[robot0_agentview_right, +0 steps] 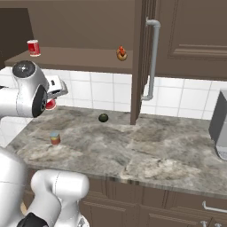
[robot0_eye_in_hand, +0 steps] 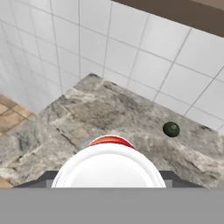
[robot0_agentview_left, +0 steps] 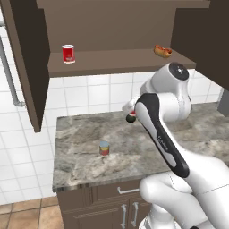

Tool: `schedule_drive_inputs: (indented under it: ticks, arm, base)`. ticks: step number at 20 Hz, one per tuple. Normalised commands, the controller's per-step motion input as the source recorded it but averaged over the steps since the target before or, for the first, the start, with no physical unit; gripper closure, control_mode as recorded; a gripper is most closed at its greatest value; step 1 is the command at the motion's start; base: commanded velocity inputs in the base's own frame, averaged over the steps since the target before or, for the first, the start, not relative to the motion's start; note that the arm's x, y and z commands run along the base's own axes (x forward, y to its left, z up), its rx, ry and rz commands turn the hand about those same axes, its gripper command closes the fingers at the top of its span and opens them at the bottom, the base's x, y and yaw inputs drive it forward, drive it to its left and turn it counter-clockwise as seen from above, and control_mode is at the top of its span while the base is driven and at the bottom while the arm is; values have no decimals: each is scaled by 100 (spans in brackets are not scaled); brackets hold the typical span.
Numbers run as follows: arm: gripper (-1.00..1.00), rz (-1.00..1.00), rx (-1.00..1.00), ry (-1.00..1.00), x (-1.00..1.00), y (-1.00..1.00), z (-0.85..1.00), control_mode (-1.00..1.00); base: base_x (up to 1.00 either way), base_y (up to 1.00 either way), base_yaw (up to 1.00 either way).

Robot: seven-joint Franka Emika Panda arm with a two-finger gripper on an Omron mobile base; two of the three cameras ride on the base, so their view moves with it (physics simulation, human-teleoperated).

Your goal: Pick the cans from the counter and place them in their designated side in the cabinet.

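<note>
While the arm holds it above the desk [robot0_agentview_left: 134,156], a red can with a white rim [robot0_eye_in_hand: 109,164] sits in the hand [robot0_agentview_right: 54,99], seen end-on in the hand view so that its white circular end faces the camera and its long axis runs along the hand's line of sight; in the base views it shows as a small red-and-white patch at the wrist, tilt not readable. The fingers are closed against the can's sides, parted only by its width. A second red can with a white rim [robot0_agentview_left: 68,53] stands upright on the left part of the cabinet [robot0_agentview_left: 27,67] shelf, well apart from a hot dog [robot0_agentview_left: 163,51] at the right end. The shorter can [robot0_agentview_left: 104,147], blue-grey on top with an orange-red lower band, stands upright on the desk near its left front. A dark green round fruit [robot0_agentview_right: 103,118] lies near the tiled wall.
</note>
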Motion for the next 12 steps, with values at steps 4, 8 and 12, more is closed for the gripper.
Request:
schedule_drive_inputs:
  ticks: [4,8,12]
  arm:
    - [100,2,0,-11,-11,8,42,-100]
    - [100,1,1,-10,-11,7,35,-100]
    - [100,2,0,-12,-18,5,30,-100]
  base:
    - [0,0,0]
    - [0,0,0]
    - [0,0,0]
